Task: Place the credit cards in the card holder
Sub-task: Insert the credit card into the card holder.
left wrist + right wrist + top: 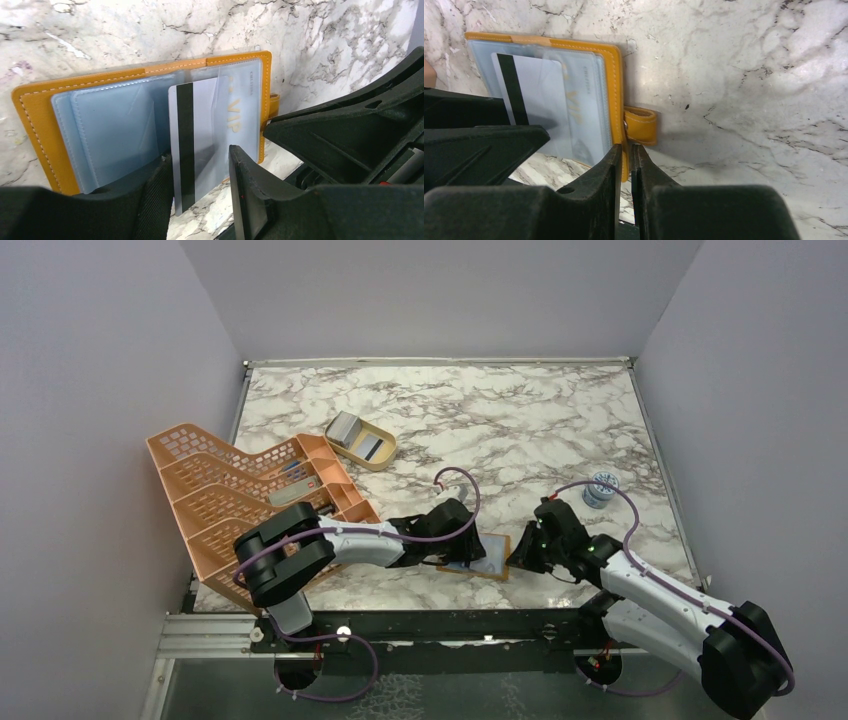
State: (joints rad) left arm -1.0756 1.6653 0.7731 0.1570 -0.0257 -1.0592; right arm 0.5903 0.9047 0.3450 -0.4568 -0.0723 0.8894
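Observation:
The card holder (35, 120) lies open near the table's front edge, orange outside and pale blue pockets inside; it also shows in the top view (493, 562). A pale credit card (202, 115) with a black stripe sits partly inside a clear pocket, its near end sticking out. My left gripper (200, 156) is open, its fingers on either side of that end, the right finger clear of it. My right gripper (626, 148) is shut on the card holder's orange edge (616, 80), beside the snap tab (641, 125). More credit cards (360, 440) lie in a tan dish.
The tan oval dish (385, 459) stands at the middle left of the marble table. A big peach lattice rack (230, 495) fills the left side. A small blue-and-white object (600, 489) sits to the right. Both arms meet at the front edge.

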